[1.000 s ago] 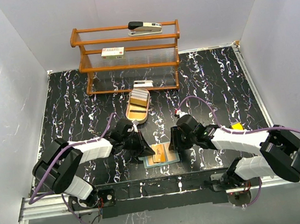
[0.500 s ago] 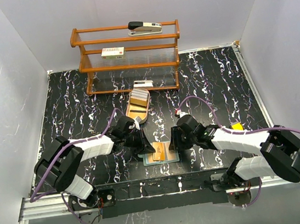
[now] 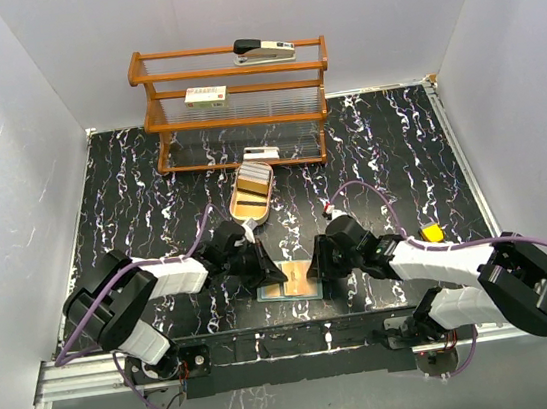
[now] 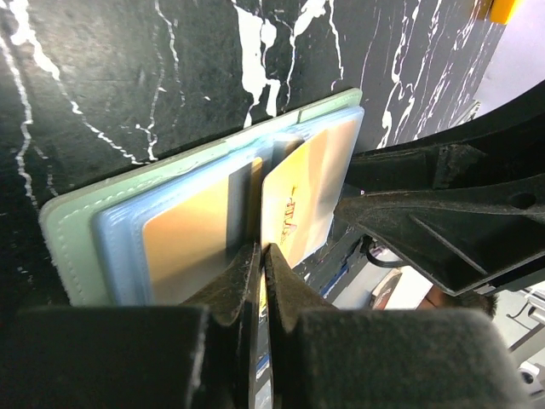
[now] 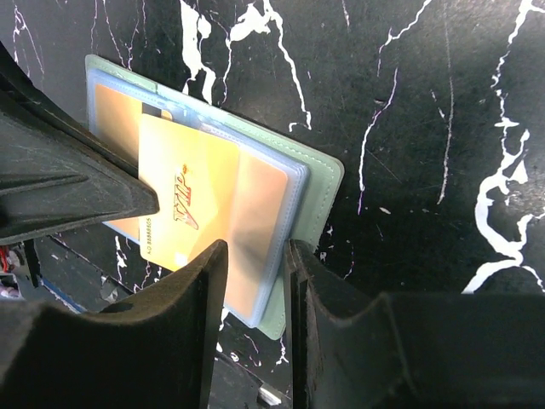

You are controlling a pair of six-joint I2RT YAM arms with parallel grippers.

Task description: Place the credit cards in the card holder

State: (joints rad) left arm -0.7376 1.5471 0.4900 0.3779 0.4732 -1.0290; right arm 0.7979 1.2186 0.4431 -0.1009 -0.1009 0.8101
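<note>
Noted sage-green card holder (image 3: 286, 283) lying open flat on the counter (image 3: 132, 203) by its near edge, between both arms. Left jaws pinched shut on the edge of a gold credit card (image 5: 183, 200), tilted over the blue-grey pockets. Right jaws narrowly parted above the card holder; contact unclear.

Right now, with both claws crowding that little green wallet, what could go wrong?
1. The left gripper seems to pinch the gold card, which looks at most partly inside a pocket; pushed askew, it might jam or bend.
2. The card holder sits close to the table's near edge; a shove could slide it off.
3. The right gripper stands open right beside the left one, so they might bump.
</note>
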